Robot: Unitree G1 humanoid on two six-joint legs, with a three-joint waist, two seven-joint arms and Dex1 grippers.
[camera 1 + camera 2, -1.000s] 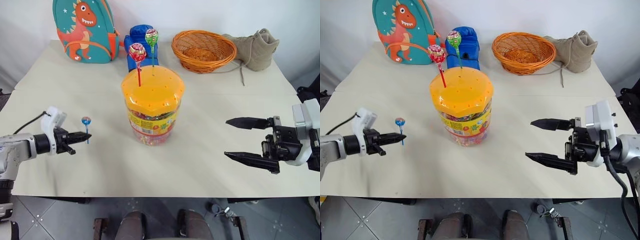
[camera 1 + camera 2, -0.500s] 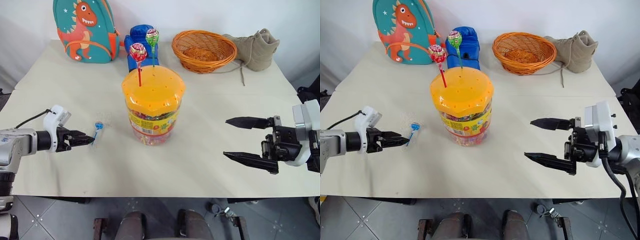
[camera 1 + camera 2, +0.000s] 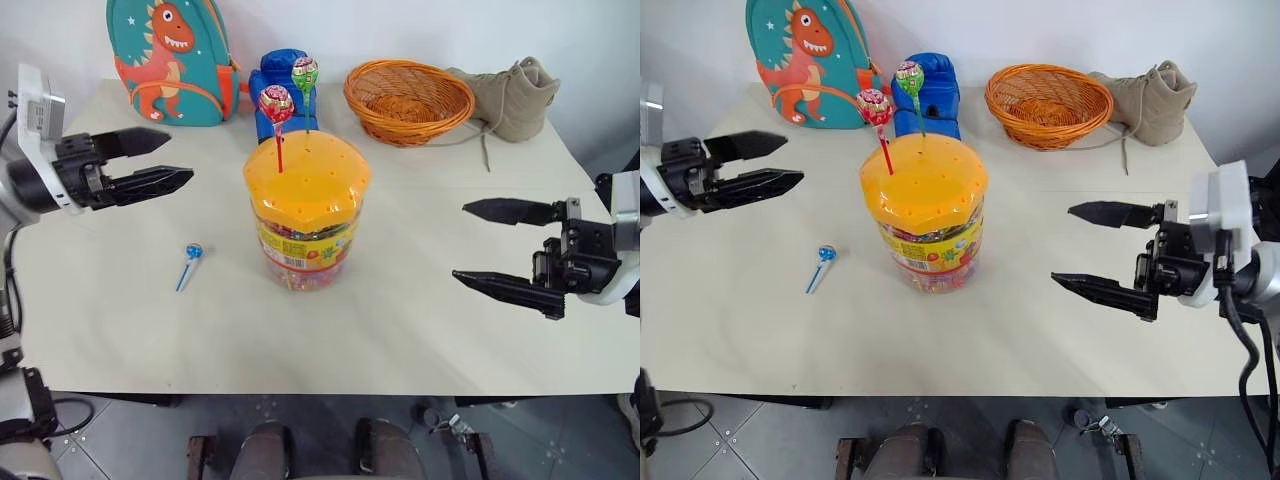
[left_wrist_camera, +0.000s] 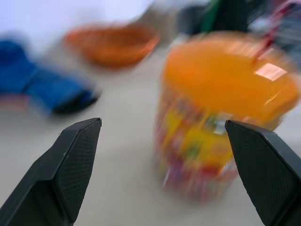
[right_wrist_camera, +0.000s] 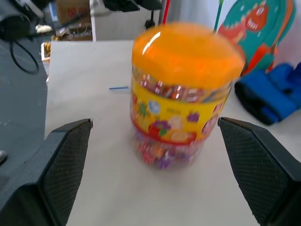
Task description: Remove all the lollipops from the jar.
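The jar (image 3: pixel 306 215), clear with a yellow-orange holed lid and a yellow-red label whose writing is unreadable, stands mid-table. Three lollipops: red-pink (image 3: pixel 275 104) and green (image 3: pixel 304 73) stand in the lid; blue (image 3: pixel 192 254) lies left of the jar. Left gripper (image 3: pixel 175 158) and right gripper (image 3: pixel 470 243) gape wide, empty.
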